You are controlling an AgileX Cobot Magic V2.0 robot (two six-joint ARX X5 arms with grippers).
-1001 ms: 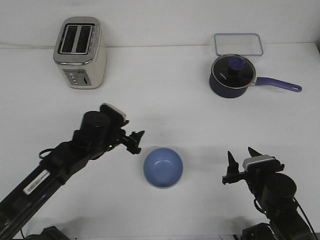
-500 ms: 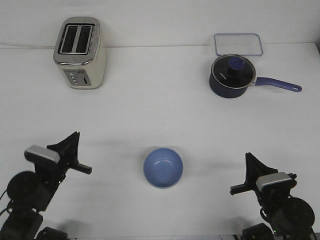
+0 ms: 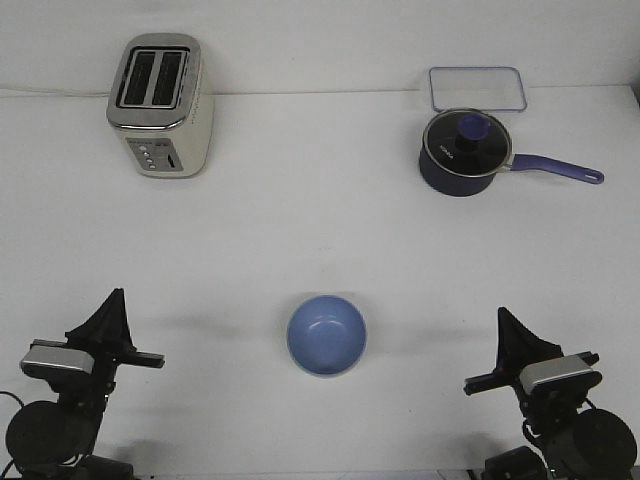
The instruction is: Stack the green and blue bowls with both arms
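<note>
Glossy periwinkle-blue bowl (image 3: 327, 335) sits mid-table, green bowl unseen, possibly nested beneath. Keep both black grippers, left (image 3: 108, 322) and right (image 3: 512, 345), clear; both jaws are shut, empty.

Place: staged kitchen-style tabletop in a robot test setup
Surface: plain white table (image 3: 320, 230); bare white backdrop
Kitchen signs: toaster (image 3: 160, 105); lidded navy saucepan (image 3: 465, 152); clear container lid (image 3: 477, 88)
Lab signs: two black robot arms at the near edge
</note>
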